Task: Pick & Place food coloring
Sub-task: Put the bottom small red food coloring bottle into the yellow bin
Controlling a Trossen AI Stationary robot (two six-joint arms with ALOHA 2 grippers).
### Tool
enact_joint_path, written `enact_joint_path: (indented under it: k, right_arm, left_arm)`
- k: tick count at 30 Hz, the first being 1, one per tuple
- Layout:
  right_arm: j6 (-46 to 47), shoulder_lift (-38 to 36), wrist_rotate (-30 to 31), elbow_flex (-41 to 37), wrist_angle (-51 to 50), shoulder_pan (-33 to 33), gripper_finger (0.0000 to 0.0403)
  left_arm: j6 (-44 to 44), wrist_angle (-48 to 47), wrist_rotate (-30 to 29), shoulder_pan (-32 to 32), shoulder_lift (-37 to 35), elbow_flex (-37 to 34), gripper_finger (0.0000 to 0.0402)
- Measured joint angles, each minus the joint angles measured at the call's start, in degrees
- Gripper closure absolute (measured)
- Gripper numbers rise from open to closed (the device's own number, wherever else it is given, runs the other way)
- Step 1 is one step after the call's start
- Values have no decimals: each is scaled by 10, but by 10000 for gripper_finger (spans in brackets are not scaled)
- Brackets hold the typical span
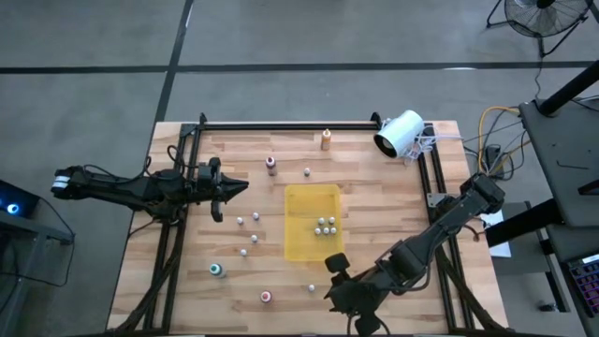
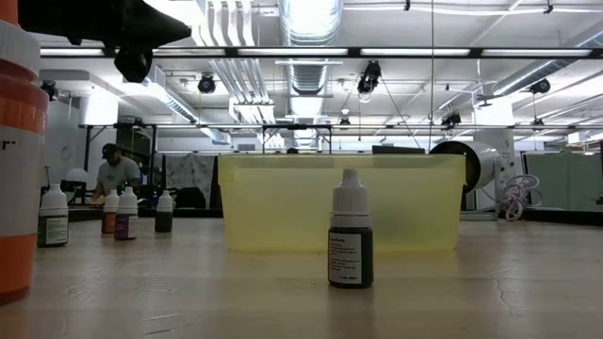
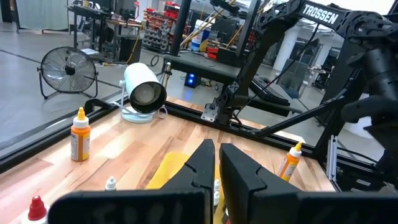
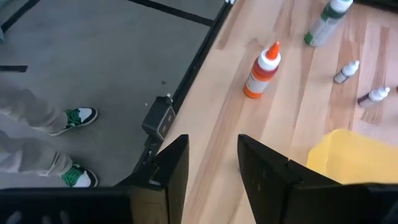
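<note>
Orange-labelled plastic bottle [image 2: 17, 160], translucent yellow tray [image 2: 283, 202]

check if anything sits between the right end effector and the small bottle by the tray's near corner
Nothing visible does. In the high view the right end effector, open and empty, sits just beside the small bottle, with only bare table between them. The yellow tray lies past both, not in the path.
</note>
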Motion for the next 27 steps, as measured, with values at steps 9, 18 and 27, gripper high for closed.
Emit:
enact_joint_path:
  k: [9,18,27]
  right_arm:
    - [31,36,-5,-2,-20,-19,273]
    - [50,59,-32,-2,-23,-48,230]
    - [41,91,-64,-2,-20,-67,193]
  left_arm:
    - [0,0,0,0,0,0,402]
    - [0,0,0,0,0,0,402]
    - [0,0,0,0,0,0,402]
